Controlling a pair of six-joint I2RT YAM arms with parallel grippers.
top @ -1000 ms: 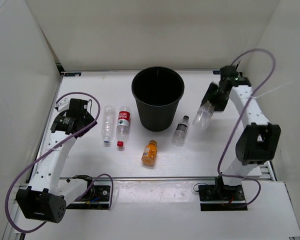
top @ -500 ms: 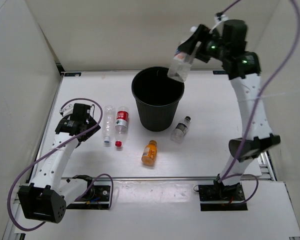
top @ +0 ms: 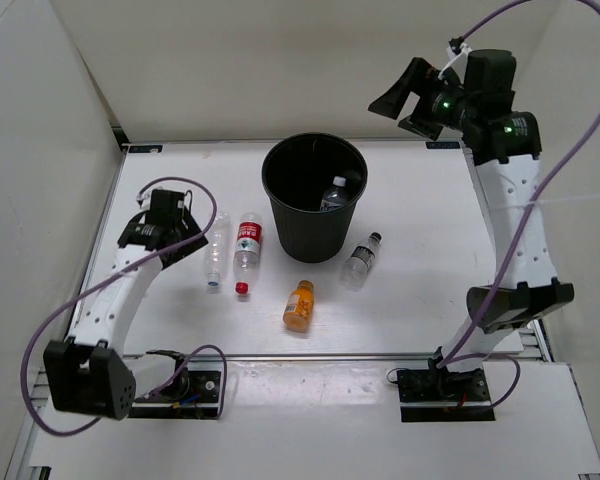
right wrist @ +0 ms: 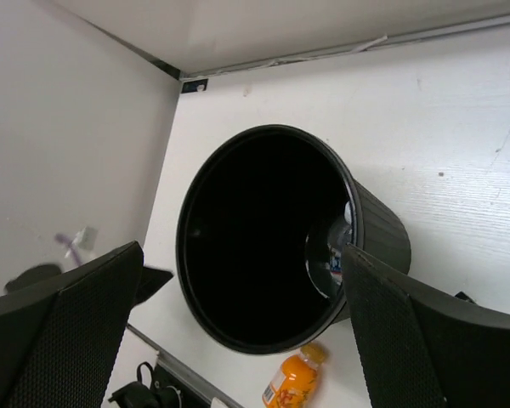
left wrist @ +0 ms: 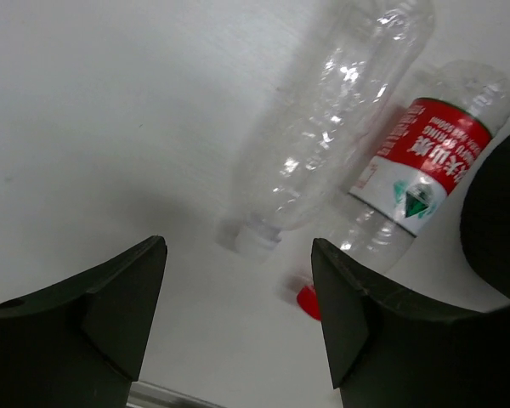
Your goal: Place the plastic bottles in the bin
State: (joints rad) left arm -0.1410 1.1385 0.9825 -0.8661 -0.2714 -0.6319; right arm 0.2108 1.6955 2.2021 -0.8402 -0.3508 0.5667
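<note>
Your left fingers [left wrist: 110, 306], spread wide and empty, hover over the cap end of the clear bottle [left wrist: 323, 144]. It lies on the surface just beside the red-labelled bottle [left wrist: 416, 170], and a careless close could set either one rolling. Farther right, one bottle [top: 333, 193] sits inside the bin [top: 310, 238], while the orange bottle [top: 299, 304] and a small clear bottle [top: 361, 260] lie near its base. Your right fingers [right wrist: 68, 331], also parted and empty, hang high to its far right.

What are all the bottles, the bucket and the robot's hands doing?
bin: upright, one bottle inside
binned bottle: leaning inside
long clear bottle: lying down
red-label bottle: lying down
dark-capped bottle: lying down
orange bottle: lying down
left gripper: open, empty
right gripper: open, empty
</note>
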